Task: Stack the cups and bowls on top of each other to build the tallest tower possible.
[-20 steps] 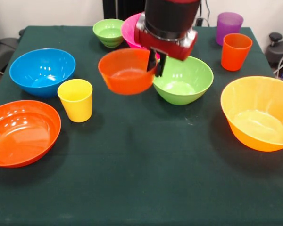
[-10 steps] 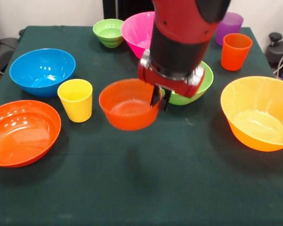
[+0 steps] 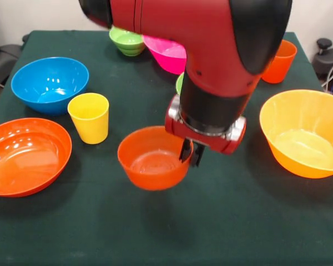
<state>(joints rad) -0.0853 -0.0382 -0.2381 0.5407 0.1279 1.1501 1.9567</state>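
Basically nothing stacked yet; every piece visible sits alone on table point(image 3: 222, 233). Left to right: shallow orange bowl point(image 3: 26, 156) at left edge, blue bowl point(image 3: 50, 84) behind it, yellow cup point(image 3: 89, 117) just beside both. Small ribbed green bowl point(image 3: 126, 41) at far side, pink bowl point(image 3: 169, 54) partly hidden by arm. Gripper point(image 3: 191, 154) clamped on rim of small red-orange bowl point(image 3: 153, 158), bowl at centre, appears slightly off cloth. Medium green bowl mostly hidden behind arm. Orange cup point(image 3: 279, 62), large yellow-orange bowl point(image 3: 304, 133) at right. Judgement: base being placed, whole tower left to build.
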